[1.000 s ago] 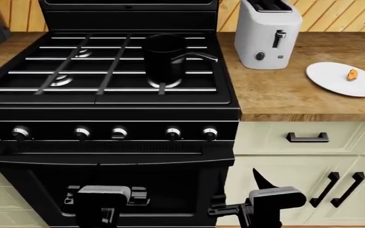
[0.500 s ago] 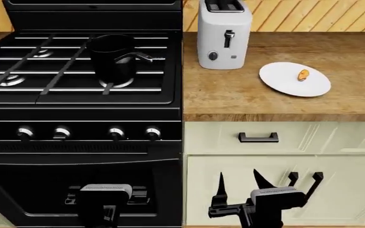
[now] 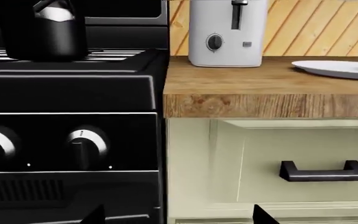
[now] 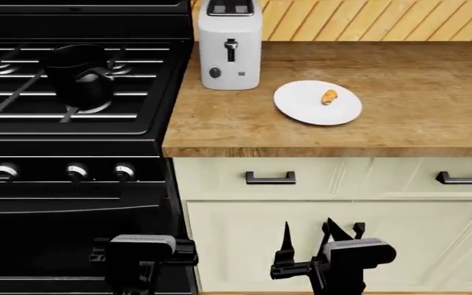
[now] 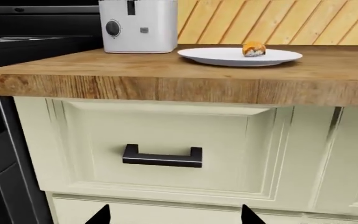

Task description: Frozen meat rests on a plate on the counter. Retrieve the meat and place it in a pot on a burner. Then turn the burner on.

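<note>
The small orange-brown meat [image 4: 329, 96] lies on the white plate [image 4: 302, 107] on the wooden counter [image 4: 416, 123], right of the stove. The black pot [image 4: 76, 77] with its silvery handle stands on the front right burner [image 4: 98, 108]. Both grippers hang low in front of the cabinets, well below the countertop. My left gripper [image 3: 177, 217] is open with nothing in it, facing the seam between oven and drawer. My right gripper [image 4: 308, 228] is open and empty too, under the plate's drawer. The right wrist view shows the meat [image 5: 253, 48] on the plate [image 5: 216, 57].
A white toaster [image 4: 229, 46] stands on the counter between the stove and the plate. Stove knobs [image 4: 76, 172] line the black front panel. Cream drawers with black handles [image 4: 270, 178] sit below the counter. A wood-slat wall backs the counter.
The head view has shifted right: stove, pot, toaster and plate have all slid left in the picture. Both grippers stay low and open, now more in front of the cabinets.
</note>
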`<state>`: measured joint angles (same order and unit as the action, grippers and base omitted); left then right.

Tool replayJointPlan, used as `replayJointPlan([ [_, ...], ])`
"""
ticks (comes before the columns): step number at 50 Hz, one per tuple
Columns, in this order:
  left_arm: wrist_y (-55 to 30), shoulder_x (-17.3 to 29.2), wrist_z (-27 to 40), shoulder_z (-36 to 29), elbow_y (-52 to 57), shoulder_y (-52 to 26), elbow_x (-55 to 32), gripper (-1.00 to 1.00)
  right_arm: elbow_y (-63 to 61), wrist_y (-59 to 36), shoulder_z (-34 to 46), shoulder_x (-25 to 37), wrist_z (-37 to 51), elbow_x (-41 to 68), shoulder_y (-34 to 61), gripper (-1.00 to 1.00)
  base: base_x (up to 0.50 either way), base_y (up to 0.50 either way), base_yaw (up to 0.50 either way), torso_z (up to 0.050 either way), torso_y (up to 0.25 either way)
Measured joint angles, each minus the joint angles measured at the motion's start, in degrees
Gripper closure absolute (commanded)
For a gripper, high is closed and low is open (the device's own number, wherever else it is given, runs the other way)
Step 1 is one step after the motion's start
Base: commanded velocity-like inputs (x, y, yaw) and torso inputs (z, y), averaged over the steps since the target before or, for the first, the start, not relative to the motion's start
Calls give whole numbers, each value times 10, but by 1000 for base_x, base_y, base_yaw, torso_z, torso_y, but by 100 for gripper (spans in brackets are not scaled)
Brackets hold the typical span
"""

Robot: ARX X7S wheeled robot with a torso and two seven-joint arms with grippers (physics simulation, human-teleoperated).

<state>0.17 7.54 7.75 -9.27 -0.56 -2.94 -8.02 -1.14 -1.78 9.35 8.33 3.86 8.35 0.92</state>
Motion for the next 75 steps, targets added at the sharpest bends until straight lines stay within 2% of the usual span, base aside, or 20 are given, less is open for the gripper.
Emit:
replayJointPlan([
  [14, -32, 11, 2, -7, 24, -4, -13, -100, -11, -13, 6, 12, 7, -1, 3, -100, 0, -481, 0, 0, 0],
  [22, -99, 27, 4, -3, 86, -10, -37, -100, -63, -62, 8, 30, 11, 0, 6, -100, 0, -21, 0, 0, 0],
  [29, -264, 65, 19, 23, 209, -52, -102, -100, -189, -216, 4, 62, 6, 34, 38, -100, 0, 0, 0, 0, 0],
  [38, -489, 113, 43, 70, 357, -155, -203, -100, -344, -467, -44, 89, 1, 129, 141, -100, 0, 0, 0, 0, 0],
  [46, -676, 122, 66, 138, 438, -259, -311, -100, -433, -668, -115, 89, -7, 223, 254, -100, 223, -43, 0, 0, 0],
  [52, -764, 123, 81, 174, 469, -317, -366, -100, -460, -763, -162, 93, 13, 309, 325, -100, 500, -115, 0, 0, 0],
  [60, -808, 131, 91, 189, 483, -355, -400, -100, -466, -818, -185, 106, 50, 390, 380, -100, 500, -115, 0, 0, 0],
  [75, -810, 146, 93, 188, 482, -366, -416, -100, -454, -838, -174, 122, 83, 442, 419, -100, 500, -117, 0, 0, 0],
])
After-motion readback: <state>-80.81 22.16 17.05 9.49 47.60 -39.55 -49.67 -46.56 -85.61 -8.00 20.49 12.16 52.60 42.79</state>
